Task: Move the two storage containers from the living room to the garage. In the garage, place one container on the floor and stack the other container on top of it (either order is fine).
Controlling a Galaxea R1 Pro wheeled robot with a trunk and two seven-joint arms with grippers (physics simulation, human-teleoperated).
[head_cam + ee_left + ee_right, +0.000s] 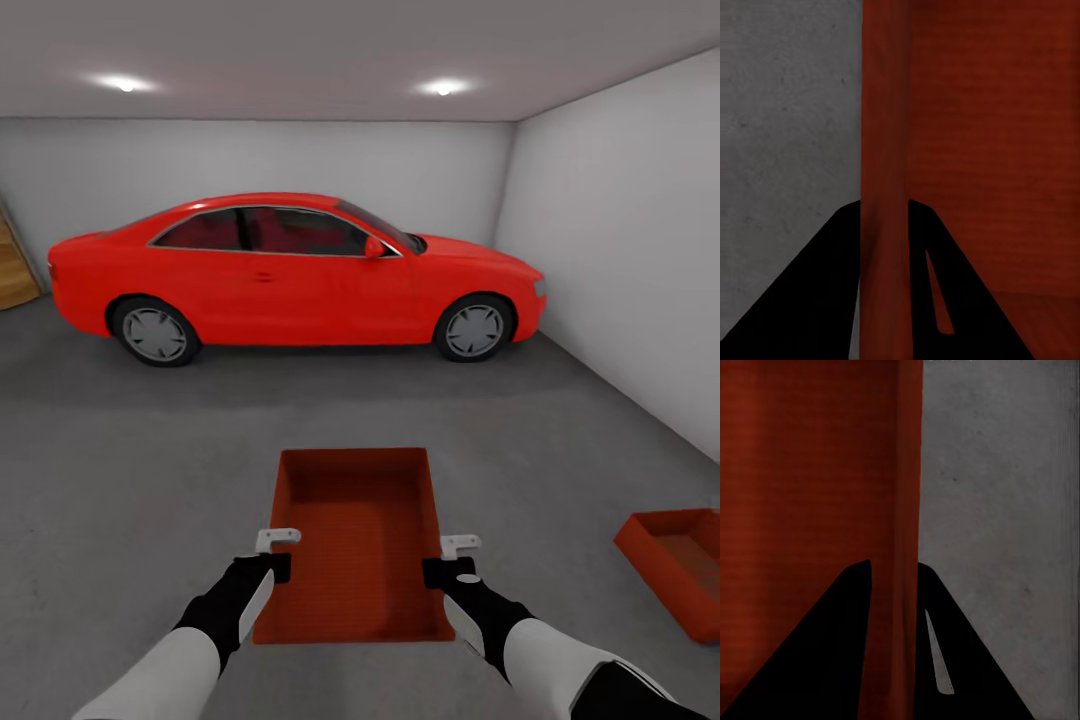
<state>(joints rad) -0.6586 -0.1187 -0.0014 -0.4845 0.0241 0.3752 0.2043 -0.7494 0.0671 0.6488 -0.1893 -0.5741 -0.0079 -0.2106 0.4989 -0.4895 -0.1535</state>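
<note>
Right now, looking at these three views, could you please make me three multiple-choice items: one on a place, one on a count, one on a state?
1. Where does the second storage container lie?
A. on the floor at the robot's right
B. on the car's roof
C. stacked inside the held one

2. How many ceiling lights are lit?
A. one
B. two
C. four

3. How is the held storage container gripped?
A. by one gripper only
B. by both grippers, one on each long wall
C. by neither gripper

Key:
1 A: the second storage container sits on the grey floor apart from the held storage container.
2 B: two ceiling lights glow above the red car.
3 B: the left gripper and the right gripper each straddle a wall.
</note>
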